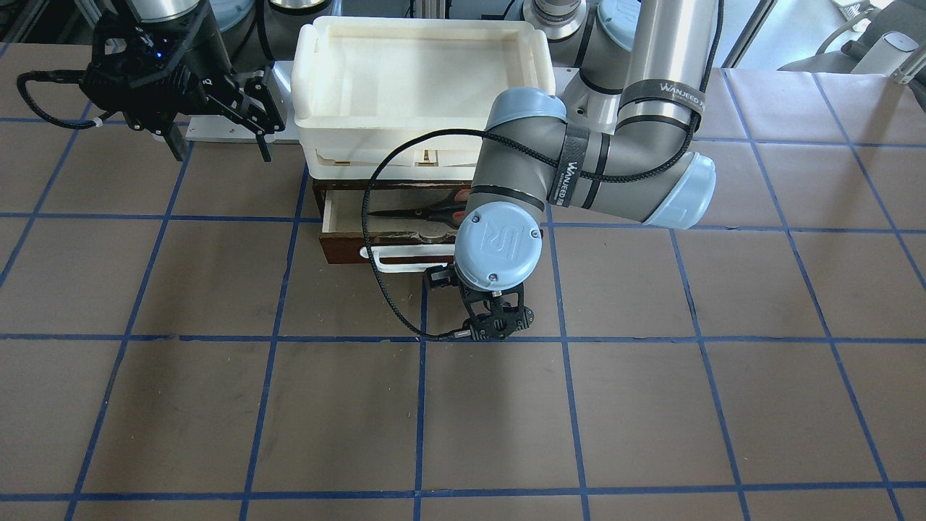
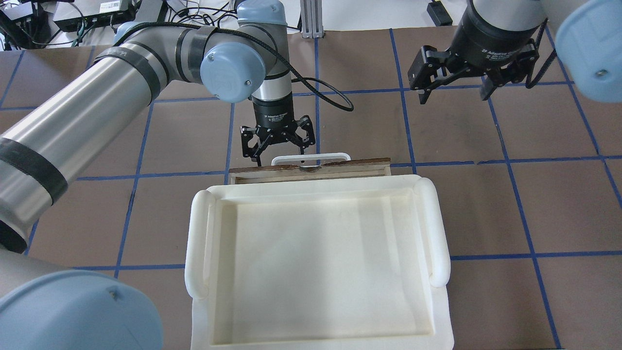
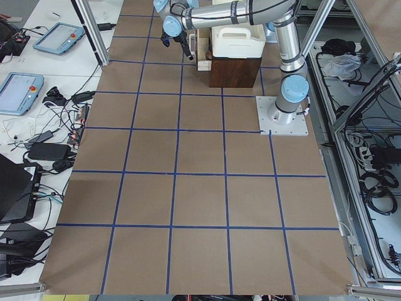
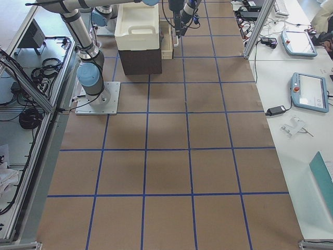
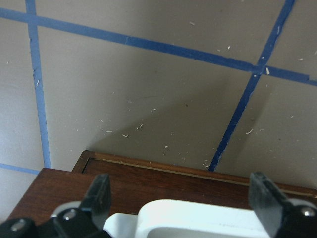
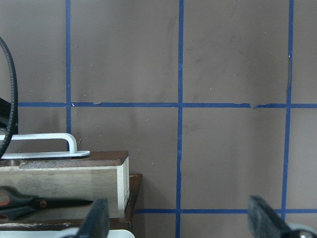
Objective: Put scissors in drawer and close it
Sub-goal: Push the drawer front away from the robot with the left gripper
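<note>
You find the pair of scissors (image 1: 416,213) with dark metal blades and grey handles, orange-red inside the loops, lying flat on the pale plywood floor of the shallow dark-brown wooden drawer (image 1: 347,247). The blades point toward the robot's right end of the surface (image 1: 651,405). The loops are partly hidden from the front-facing camera by the blue-capped grey wrist (image 1: 499,242) of the left arm.

The drawer stands part-way open out of a dark wooden case (image 3: 235,72). The case sits by the robot's edge of the surface, about midway along it, and the drawer front faces your edge. A white plastic bar handle (image 1: 401,260) runs across that front.

A cream-white plastic tray sits on the case and hides most of the drawer from the overhead camera.

The left tool (image 2: 279,151) hangs just in front of the drawer with its jaws spread and holding nothing. Its black fingers (image 5: 101,196) stand either side of one end of the bar handle. A black braided cable (image 1: 367,231) loops from that arm across the open drawer.

The right tool (image 2: 453,95) hovers well apart, toward the robot's right, and it too is spread wide and empty.

Blue tape lines (image 1: 419,405) grid the brown surface.
</note>
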